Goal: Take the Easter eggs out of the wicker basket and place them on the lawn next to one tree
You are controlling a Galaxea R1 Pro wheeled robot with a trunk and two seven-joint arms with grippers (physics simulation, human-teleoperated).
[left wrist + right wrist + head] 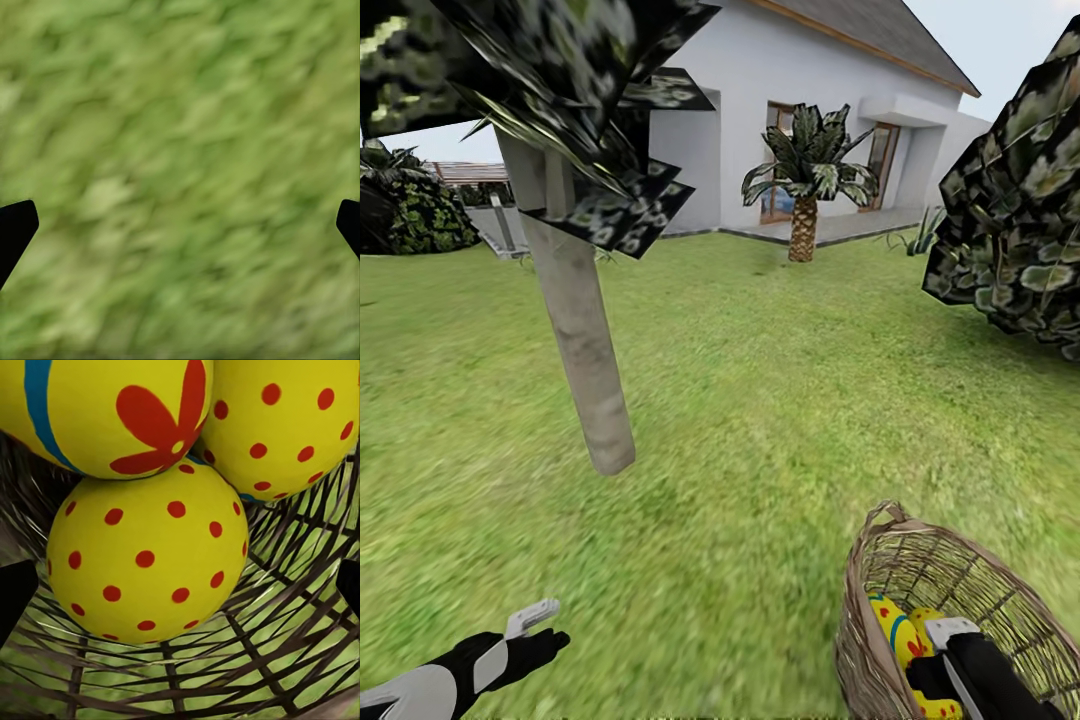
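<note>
In the head view, the brown woven wicker basket [960, 610] stood on the mottled green lawn [760, 400] at the lower right, with the yellow Easter eggs [895, 630] lying inside it. The right claw [950, 650], white-tipped on a black arm, reached down into the basket's mouth right beside the eggs; this view did not show how its fingers stood. The left claw [535, 625] hung low over bare grass at the lower left, well apart from the basket. A tree with a thin pale grey-beige trunk [575, 330] rose from the grass just ahead of the left arm, well apart from the basket, its dark flecked leaves overhead. A short palm [805, 190] stood far off by the white house [810, 100].

In the left wrist view, blurred grass spread between two black fingertips [15, 229] set wide apart: released, grasping nothing.

In the right wrist view, three eggs were heaped on the basket's weave [247, 660]. The red-dotted egg [146, 559] sat directly ahead, centred between the wide-spread fingertips [15, 592], touching the flower-patterned egg [120, 412] and another dotted one [289, 424] beyond it. The claw was released, not yet touching anything. The nearest egg lay straight along the fingers' line, so the right arm looked placed to advance and close.
</note>
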